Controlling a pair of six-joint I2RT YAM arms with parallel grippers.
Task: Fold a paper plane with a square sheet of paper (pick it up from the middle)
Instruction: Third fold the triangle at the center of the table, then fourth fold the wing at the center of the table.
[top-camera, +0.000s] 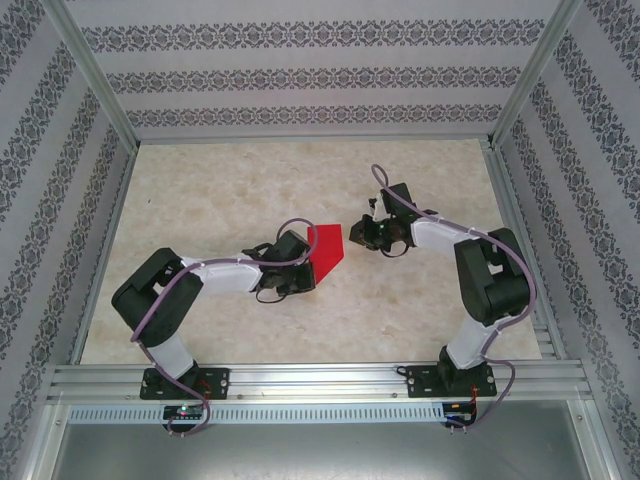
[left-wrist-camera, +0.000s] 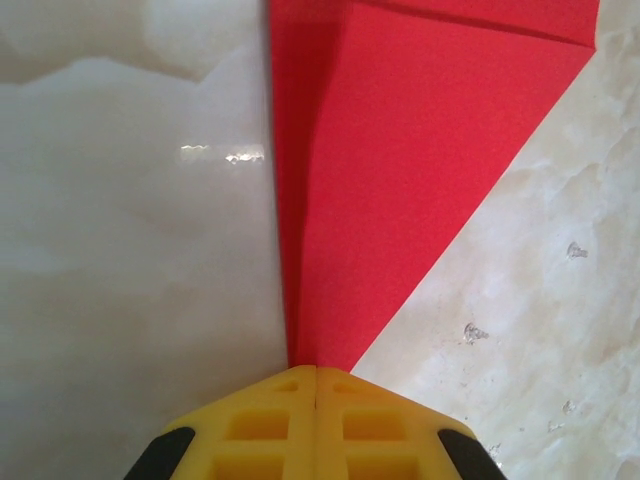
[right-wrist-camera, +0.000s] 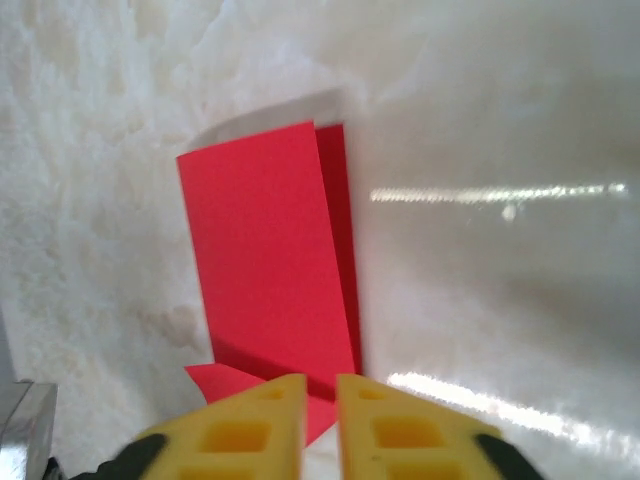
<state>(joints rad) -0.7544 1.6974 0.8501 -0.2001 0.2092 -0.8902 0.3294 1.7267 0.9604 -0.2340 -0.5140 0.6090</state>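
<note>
Folded red paper (top-camera: 328, 250) is seen at the centre of the top view, over the pale marble-look counter (top-camera: 250, 180), between the two pincers. The left pincer (top-camera: 306, 262) is set at the paper's left edge. The right pincer (top-camera: 358, 232) is placed just beside the paper's upper right corner.

In the left wrist view, the left pincer (left-wrist-camera: 317, 385) is shown at bottom centre with its yellow fingers (left-wrist-camera: 260, 425) pressed together. They are clamped on the narrow tip of the paper (left-wrist-camera: 400, 150), which widens toward the upper right of the frame. A crease is visible near the top edge. The counter (left-wrist-camera: 120, 250) is seen on both sides.

In the right wrist view, the right pincer (right-wrist-camera: 320, 400) is shown at bottom centre, its fingers (right-wrist-camera: 265, 425) held slightly apart with a narrow gap. The paper (right-wrist-camera: 265, 260) is seen centre-left, just beyond the tips, with a second layer showing along its right edge. These tips do not touch the paper. The counter (right-wrist-camera: 500, 300) is glossy on the right.
</note>
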